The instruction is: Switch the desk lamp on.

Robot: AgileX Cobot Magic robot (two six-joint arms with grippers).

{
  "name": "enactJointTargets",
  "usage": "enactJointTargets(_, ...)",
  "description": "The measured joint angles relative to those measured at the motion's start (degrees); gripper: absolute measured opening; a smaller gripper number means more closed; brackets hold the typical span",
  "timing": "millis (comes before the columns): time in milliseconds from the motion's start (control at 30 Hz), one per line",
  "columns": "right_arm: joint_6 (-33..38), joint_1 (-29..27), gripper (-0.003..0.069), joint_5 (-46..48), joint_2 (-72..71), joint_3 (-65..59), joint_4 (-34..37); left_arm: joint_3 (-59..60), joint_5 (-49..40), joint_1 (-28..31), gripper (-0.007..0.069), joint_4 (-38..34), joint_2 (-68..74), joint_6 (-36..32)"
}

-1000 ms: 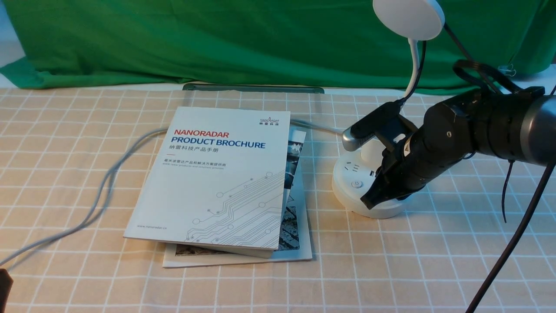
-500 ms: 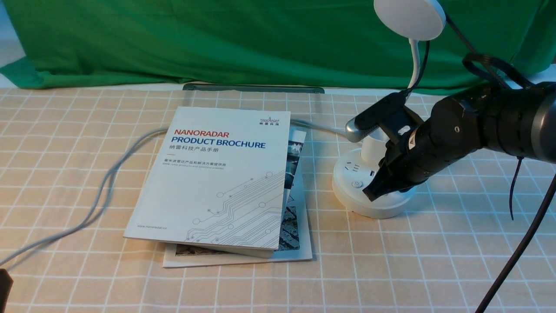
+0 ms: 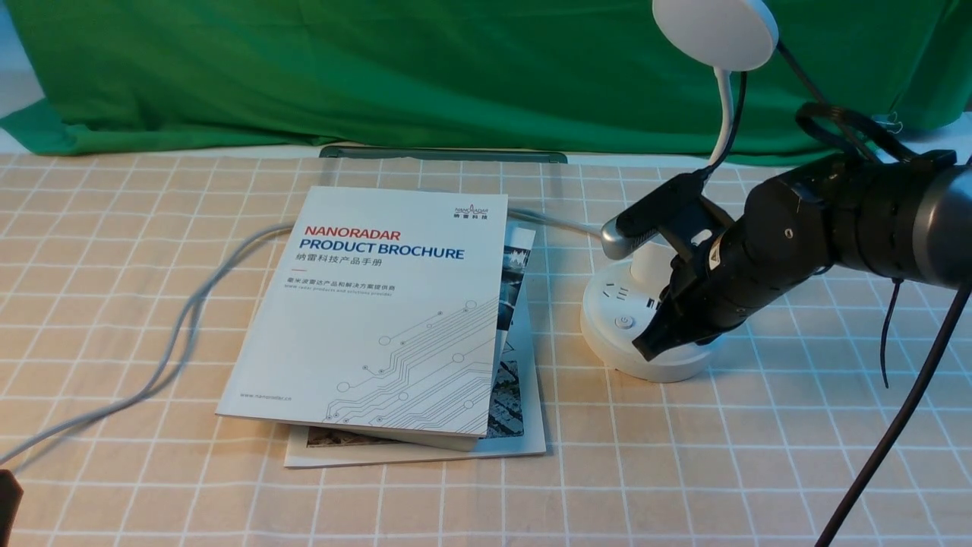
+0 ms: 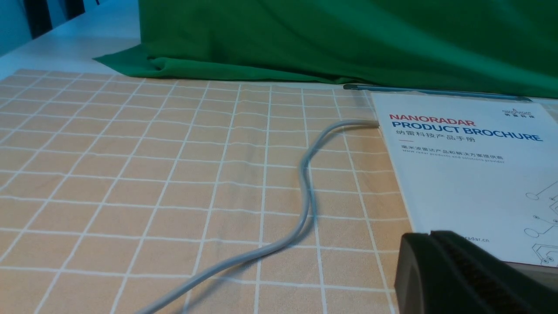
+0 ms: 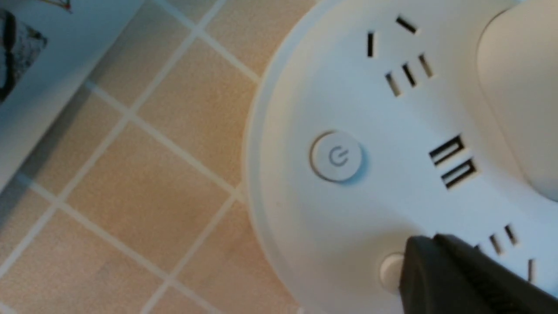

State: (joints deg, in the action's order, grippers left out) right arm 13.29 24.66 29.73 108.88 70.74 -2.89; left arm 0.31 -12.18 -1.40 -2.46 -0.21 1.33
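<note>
The white desk lamp stands at the right of the table, with its round base (image 3: 607, 334), thin neck (image 3: 725, 114) and disc head (image 3: 714, 30); the head looks unlit. My right gripper (image 3: 645, 351) is shut, its tip over the front of the base. In the right wrist view the shut tip (image 5: 420, 250) half covers a small round button (image 5: 390, 270); a second button with a power symbol (image 5: 336, 156) lies clear beside several sockets. My left gripper (image 4: 429, 237) is shut and empty, raised at the table's front left corner.
A white "Nanoradar Product Brochure" booklet (image 3: 387, 304) lies on another booklet (image 3: 524, 410) mid-table. A grey cable (image 3: 182, 319) runs from the left edge under the booklets to the lamp. A green cloth (image 3: 380, 68) hangs behind. A checked tablecloth (image 3: 683, 471) covers the table.
My right gripper lifted slightly up and away half a second ago, then came back down onto the front of the lamp base. The lamp head shows no change.
</note>
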Motion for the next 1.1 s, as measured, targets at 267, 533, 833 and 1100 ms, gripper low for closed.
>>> enactJointTargets(267,0.0,0.0,0.0034,-1.8,0.2,-2.0,-0.2,0.0,0.0,0.0,0.0021,0.0,0.0,0.0)
enactJointTargets(533,-1.2,0.0,0.0035,-1.1,-3.9,-3.5,-0.1,0.0,0.0,0.0,0.0021,0.0,0.0,0.0)
enactJointTargets(833,-5.8,0.0,0.0038,0.2,-28.7,-9.8,0.0,0.0,0.0,0.0,0.0021,0.0,0.0,0.0)
enactJointTargets(1100,-7.4,0.0,0.0039,-6.6,-59.3,-26.1,0.1,0.0,0.0,0.0,0.0021,0.0,0.0,0.0)
